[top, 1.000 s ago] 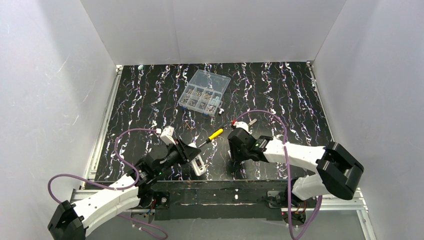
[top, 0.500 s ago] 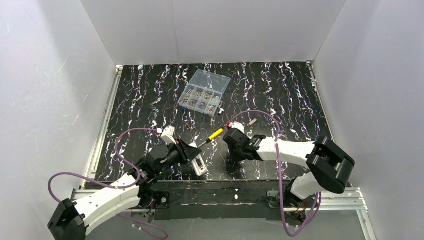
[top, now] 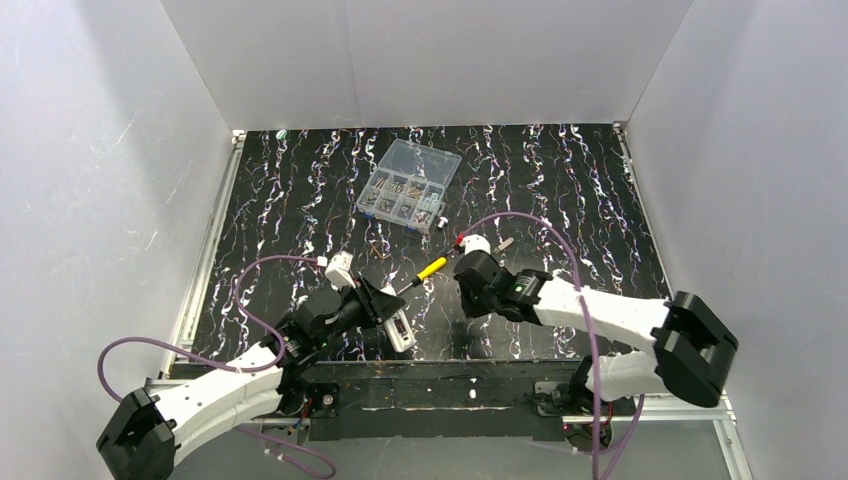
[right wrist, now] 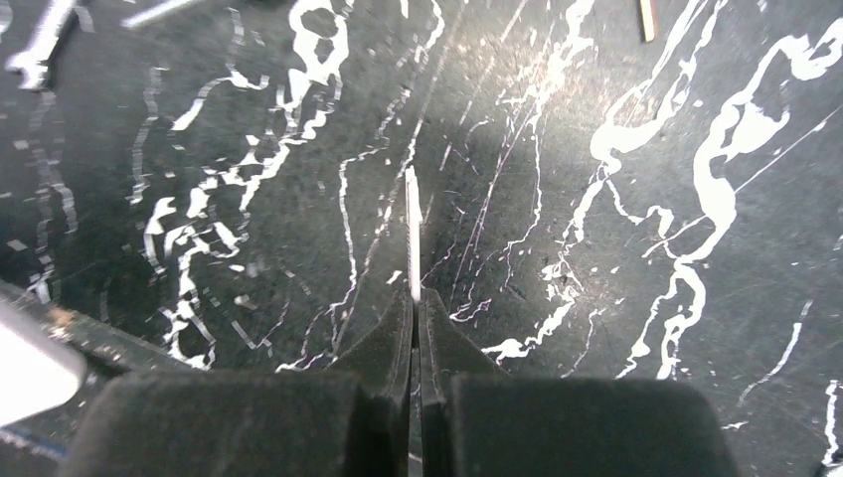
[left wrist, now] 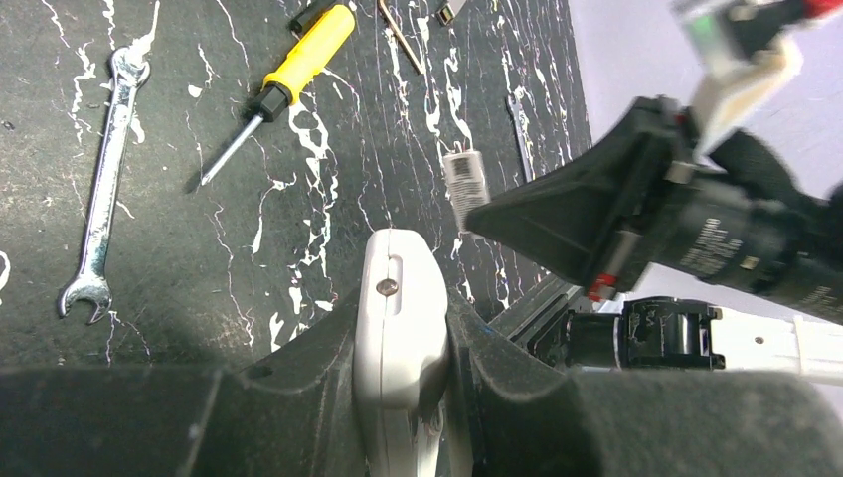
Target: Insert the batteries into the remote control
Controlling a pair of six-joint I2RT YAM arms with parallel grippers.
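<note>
My left gripper [top: 390, 316] [left wrist: 403, 320] is shut on the remote control [top: 398, 330] [left wrist: 400, 318], a slim white bar held low over the near edge of the table; a small screw shows on its edge. To its right, my right gripper [top: 467, 303] [right wrist: 415, 300] points down at the mat, shut on a thin white plate [right wrist: 412, 234] seen edge-on. In the left wrist view that small ribbed white piece [left wrist: 464, 179] sticks out of the right gripper's black fingertip [left wrist: 497, 211]. I cannot make out any batteries.
A yellow-handled screwdriver [top: 431, 268] [left wrist: 298, 52] lies between the two arms. A steel wrench [left wrist: 99, 199] lies left of it. A clear compartment box [top: 408, 185] of metal parts stands further back. Small metal bits [top: 507, 242] lie near the right arm.
The right gripper's jaws have closed onto the thin white plate, and its arm has shifted slightly. The left gripper still holds the remote in the same place.
</note>
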